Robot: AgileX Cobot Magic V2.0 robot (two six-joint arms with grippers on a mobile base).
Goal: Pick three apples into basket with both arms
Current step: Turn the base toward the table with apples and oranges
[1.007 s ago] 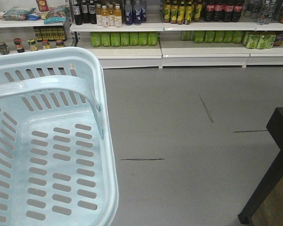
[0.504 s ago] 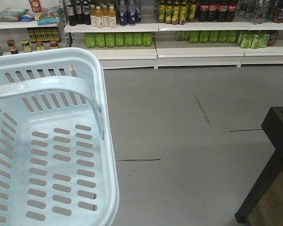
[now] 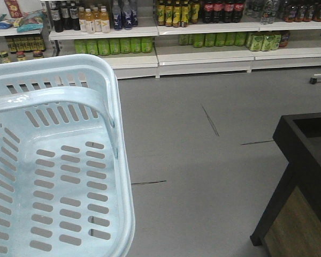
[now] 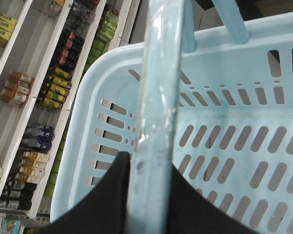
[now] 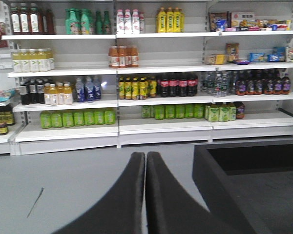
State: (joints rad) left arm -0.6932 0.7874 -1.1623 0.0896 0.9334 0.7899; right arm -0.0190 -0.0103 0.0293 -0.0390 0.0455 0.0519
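- Gripping the handle (image 4: 158,73) of the basket (image 4: 88,122), the left hand (image 4: 149,165) has a black finger on either side of the pale blue bar. The bar fills the gap between them.
- Basket body hangs below and beyond the left hand. Its slotted walls and rounded rim spread out past the fingers in the wrist view.
- Front view: the basket (image 3: 111,101) fills the lower left, with its handle (image 3: 48,99) lying across the far end, just under the far rim. Slotted floor in plain sight.
- Right hand (image 5: 145,157): both black fingers pressed together along their inner edges, with nothing between them. It is held off the ground and points toward the shelves.
- Dark desk (image 5: 249,161) sits just to the right of the right hand and slightly ahead. It has a black raised rim around a sunken top, whose inside is too dark to read.
- In the front view the same desk (image 3: 305,155) shows a wood-grain side panel under the black frame, well apart from the basket.
- Grey floor (image 3: 203,160) lies between the basket and the desk, with a few thin dark scuff lines on it.
- White shelves (image 5: 161,124) stand well beyond the right hand, stocked with rows of bottles. A row of green bottles (image 5: 78,118) runs along the lowest stocked tier, left of the hand's line.
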